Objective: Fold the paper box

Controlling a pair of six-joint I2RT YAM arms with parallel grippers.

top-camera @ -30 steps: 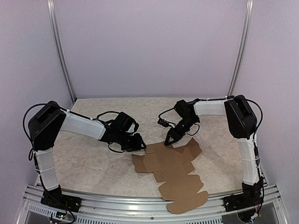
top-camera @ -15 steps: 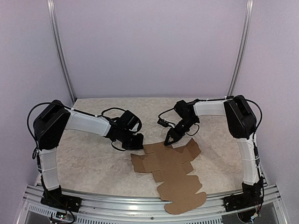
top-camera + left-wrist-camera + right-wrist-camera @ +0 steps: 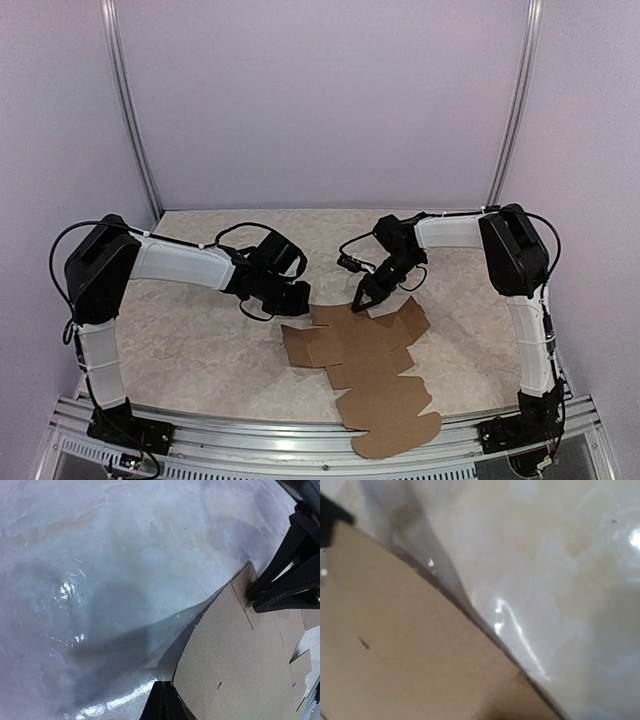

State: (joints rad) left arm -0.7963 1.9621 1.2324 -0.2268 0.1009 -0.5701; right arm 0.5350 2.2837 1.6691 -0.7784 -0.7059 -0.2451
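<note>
Change: left fingers (image 3: 161, 706) snap together, arm advanced to paper box (image 3: 360, 370) left edge; grip on it unclear. Right fingers (image 3: 275, 567) stay pinched on far tab. Box flat on bench (image 3: 190, 340); folding likely about to start.

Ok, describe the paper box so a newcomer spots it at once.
Start at the pale marbled table, near-right part. The paper box lies there, reaching over the near edge. It is the only brown thing: an unfolded cardboard cutout with rounded flaps.

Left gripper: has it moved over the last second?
Yes. The left gripper has edged right and slightly farther back, toward the paper box's far-left flap.
</note>
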